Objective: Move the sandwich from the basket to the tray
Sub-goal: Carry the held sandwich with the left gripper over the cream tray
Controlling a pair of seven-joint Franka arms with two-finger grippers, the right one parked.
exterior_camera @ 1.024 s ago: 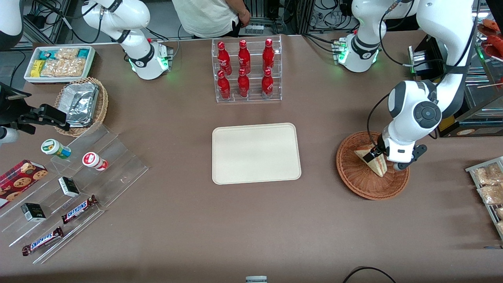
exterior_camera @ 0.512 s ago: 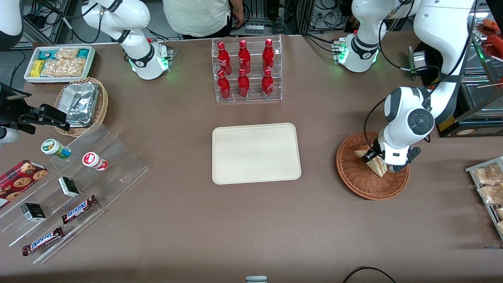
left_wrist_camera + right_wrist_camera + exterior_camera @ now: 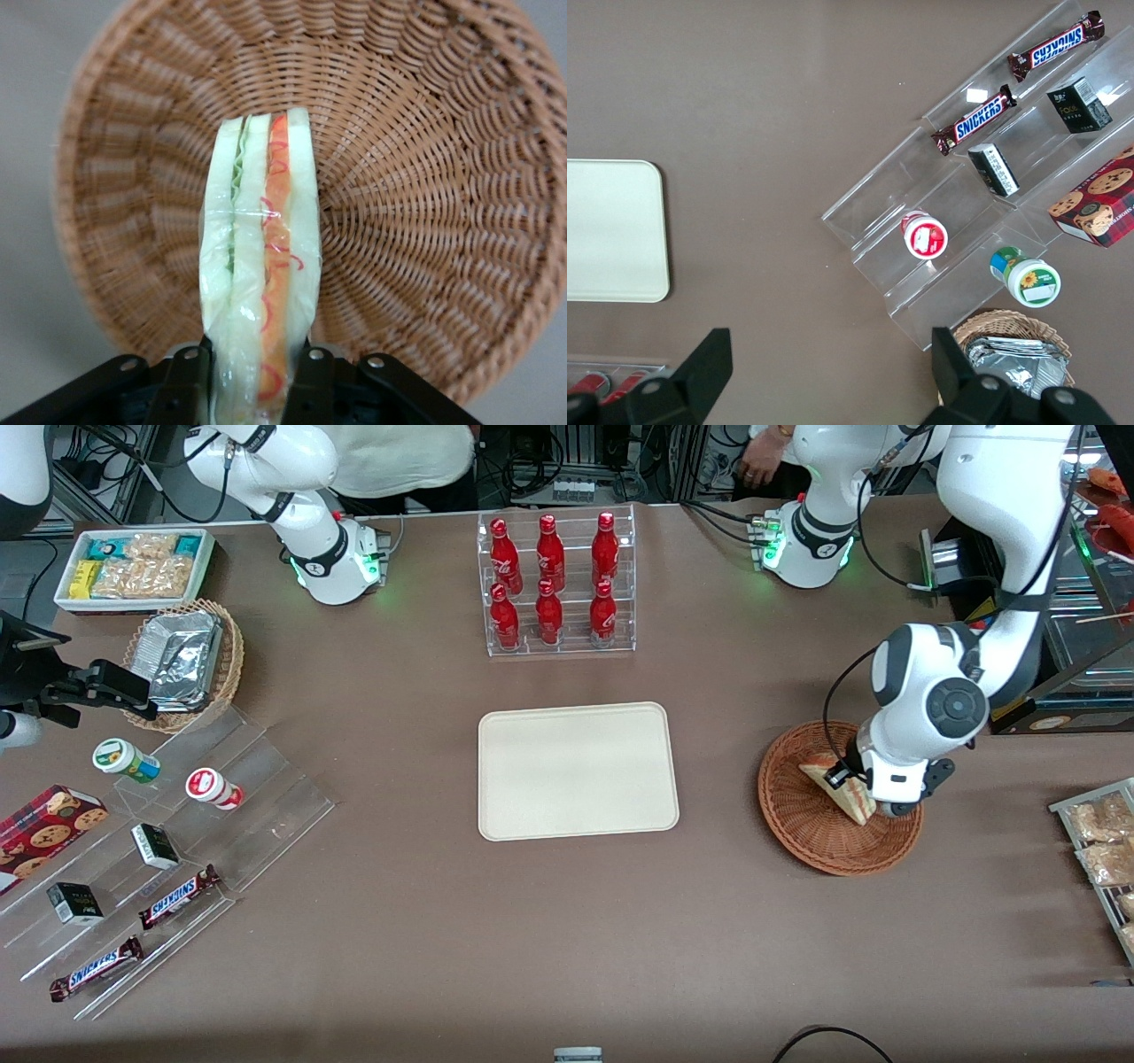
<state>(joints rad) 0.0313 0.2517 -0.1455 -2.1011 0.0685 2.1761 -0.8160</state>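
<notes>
Reddish-brown woven wicker, round and shallow: basket, toward the working arm's end of the brown table. Inside, one plastic-wrapped triangular sandwich of pale white bread, with layers of green, cream and red-orange filling along the cut edge. Clamped at one end between the two black fingers of the left arm's gripper, one finger against each bread face. Not lifted: resting on the weave.

Cream-beige flat rectangular tray, rounded corners, low raised rim; mid-table, well apart from the basket.

Clear acrylic rack holding six red bottles, farther from the front camera than the tray.

Toward the parked arm's end: clear stepped acrylic display with two Snickers bars, two small dark boxes, two small round tubs and a red cookie box; lighter wicker basket lined with crinkled silver foil; white bin of packaged snacks.
</notes>
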